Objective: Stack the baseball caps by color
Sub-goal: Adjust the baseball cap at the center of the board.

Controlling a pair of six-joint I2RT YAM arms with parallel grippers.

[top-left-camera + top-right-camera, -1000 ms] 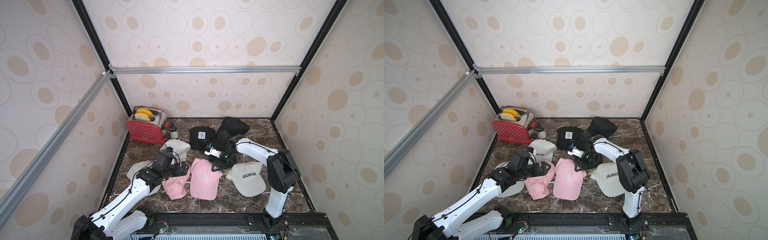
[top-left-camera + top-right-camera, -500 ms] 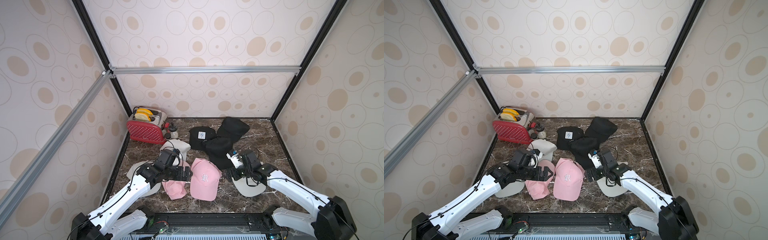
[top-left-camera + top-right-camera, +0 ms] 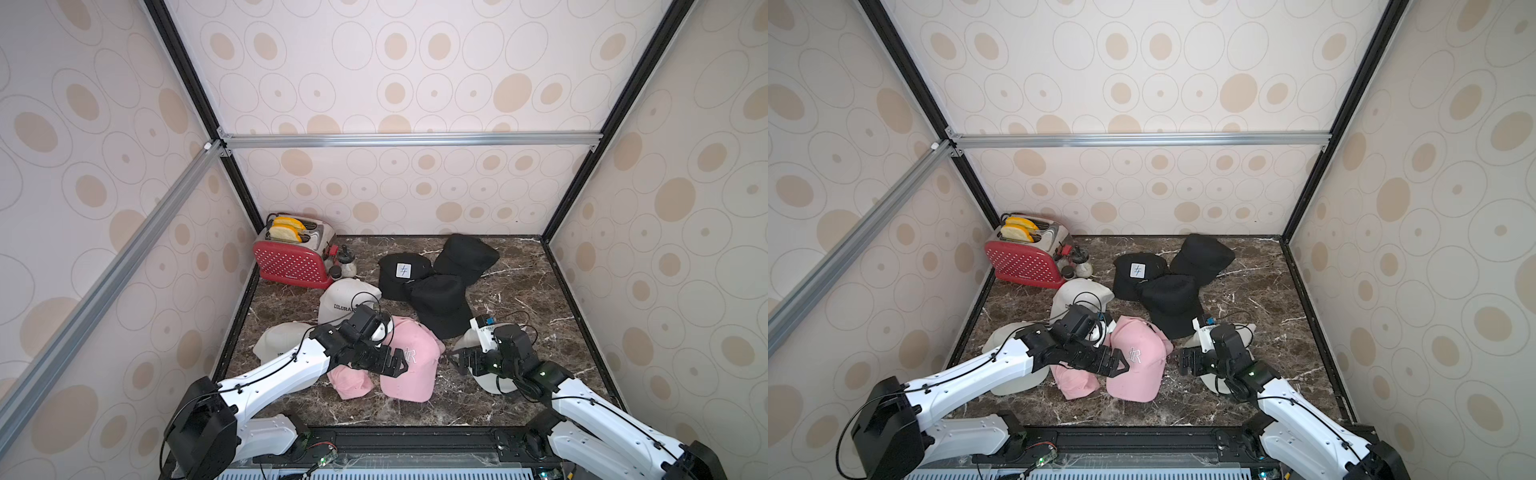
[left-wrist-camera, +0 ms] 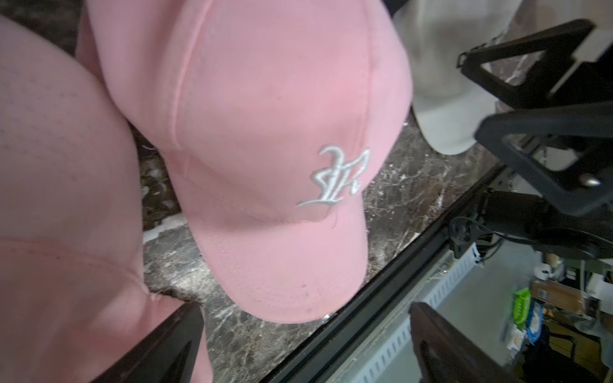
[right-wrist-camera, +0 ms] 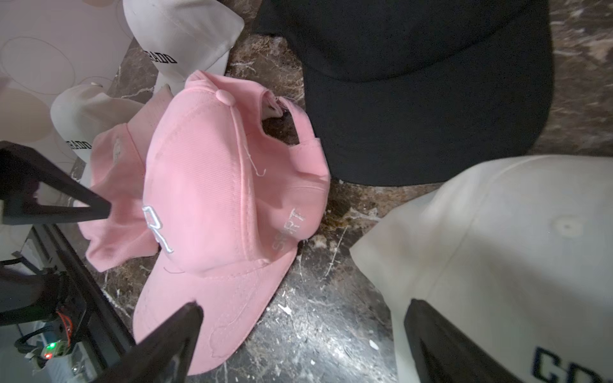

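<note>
The left wrist view looks down on a pink cap (image 4: 265, 132) of soft brushed cotton, with a panelled domed crown, a white embroidered monogram and a stiff curved brim. A second pink cap (image 4: 59, 182), limp and crumpled, touches it. The left gripper (image 4: 305, 308) hovers over the pair with its dark wedge-shaped fingers (image 4: 159, 345) spread wide and nothing between them. In the right wrist view the right gripper (image 5: 303, 318) also gapes wide and holds nothing. One of its fingers hangs over the smooth, button-topped crown of an off-white cap (image 5: 497, 248) with dark block lettering.

In a top view, eight caps lie on a glossy dark marble tabletop (image 3: 540, 299) veined in white. The two pink ones sit at front centre. There are three off-white: the one under the right arm, a left off-white cap (image 3: 276, 343) and a lettered off-white cap (image 3: 343, 297) further back. The three black ones overlap in a cluster behind them: a patched black cap (image 3: 399, 272) with a square white label, a rear black cap (image 3: 467, 255) and a front black cap (image 3: 440, 305) with a flat matte brim. In the back left corner stands one red toaster (image 3: 291, 264) with a dotted side and a metal top, and two yellow-crusted slices (image 3: 286, 228) stand in its slots.
</note>
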